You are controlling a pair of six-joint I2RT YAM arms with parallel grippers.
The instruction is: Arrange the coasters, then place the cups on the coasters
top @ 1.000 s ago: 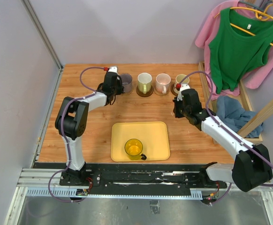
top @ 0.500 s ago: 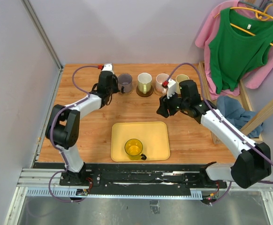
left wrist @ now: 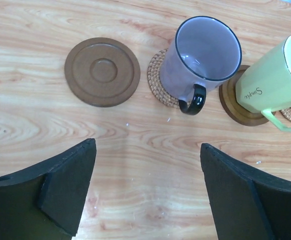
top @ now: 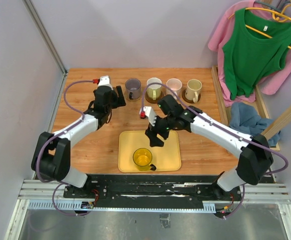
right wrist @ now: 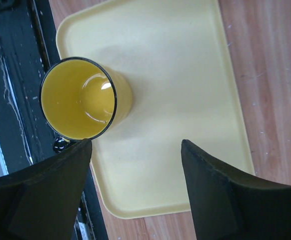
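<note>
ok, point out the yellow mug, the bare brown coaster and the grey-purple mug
yellow mug (right wrist: 80, 100), right wrist view, inside bottom
bare brown coaster (left wrist: 102, 71), left wrist view, centre
grey-purple mug (left wrist: 206, 50), left wrist view, inside wall

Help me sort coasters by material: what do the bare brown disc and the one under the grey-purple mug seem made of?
The bare dark brown round coaster looks like wood or moulded plastic, I cannot tell which: matte, smooth, with concentric rings. The tan round coaster under the grey-purple mug looks woven, perhaps rattan or straw: coiled braided strands show at its rim.
</note>
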